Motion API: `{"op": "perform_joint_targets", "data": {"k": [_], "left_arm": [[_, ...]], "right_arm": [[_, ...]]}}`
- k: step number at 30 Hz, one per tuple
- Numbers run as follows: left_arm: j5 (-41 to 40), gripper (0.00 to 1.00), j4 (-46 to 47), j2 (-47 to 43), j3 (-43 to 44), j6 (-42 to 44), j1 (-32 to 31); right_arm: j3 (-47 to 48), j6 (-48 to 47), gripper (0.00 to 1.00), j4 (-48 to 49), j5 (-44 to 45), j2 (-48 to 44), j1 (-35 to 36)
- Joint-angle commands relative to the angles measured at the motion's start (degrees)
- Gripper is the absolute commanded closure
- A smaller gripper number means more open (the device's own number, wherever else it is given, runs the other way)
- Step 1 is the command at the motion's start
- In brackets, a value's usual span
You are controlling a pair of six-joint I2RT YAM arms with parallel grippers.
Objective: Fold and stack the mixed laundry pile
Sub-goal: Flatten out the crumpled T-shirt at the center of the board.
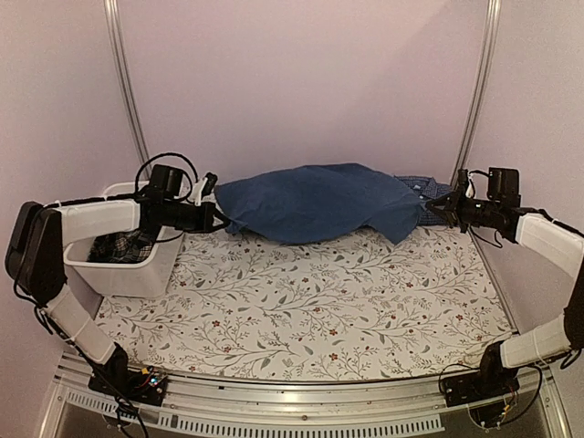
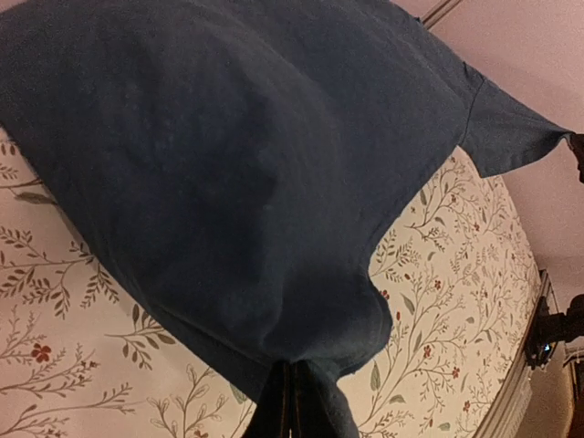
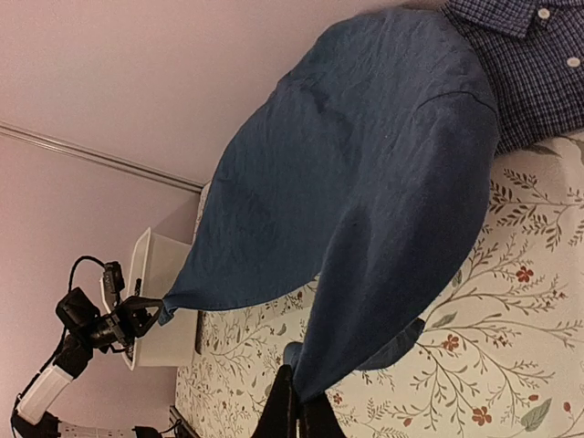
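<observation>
Dark blue T-shirt (image 1: pixel 315 203) pinched in both jaws, stretched between, middle maybe resting.

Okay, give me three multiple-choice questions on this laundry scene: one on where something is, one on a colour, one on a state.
1. The white tub stands: A on the left side, B on the right side, C in the middle.
2. The T-shirt is: A red, B dark blue, C white.
3. The left gripper and right gripper are: A both open, B both shut on the T-shirt, C both down on the tablecloth.
Answers: 1 A, the tub sits at the left in the top view. 2 B, the shirt looks dark blue in all views. 3 B, each gripper pinches an edge and the shirt hangs stretched between them.
</observation>
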Motion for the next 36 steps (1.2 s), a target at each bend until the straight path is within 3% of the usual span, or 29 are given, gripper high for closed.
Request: {"op": "perform_joint_targets", "data": {"k": [1, 8, 14, 28, 32, 36], "left_arm": [[-1.3, 1.0, -5.5, 0.9, -2.0, 2.2, -1.7], [-2.3, 1.0, -18.0, -1.3, -2.1, 0.3, -5.0], [-3.3, 1.0, -29.3, -6.9, -5.8, -4.2, -8.5], [-11.7, 1.0, -43.9, -16.2, -14.8, -16.4, -13.1], [-13.7, 1.0, -46.4, -18.1, -15.1, -17.1, -13.1], [-14.2, 1.0, -47.7, -18.6, -14.2, -17.2, -12.7]], "right_arm": [[-3.4, -7.9, 1.0, -12.2, 1.6, -3.9, 0.2], [-5.5, -8.5, 1.0, -26.6, 0.4, -6.1, 0.3], [-8.9, -6.2, 1.0, -39.3, 0.6, -15.1, 0.3], [-17.5, 3.8, 1.0, -65.8, -4.8, -37.1, 2.2], [-15.0, 6.5, 1.0, -66.9, -9.4, -42.9, 2.2], [-11.4, 11.7, 1.0, -60.0, -17.4, -48.0, 2.2]]}}
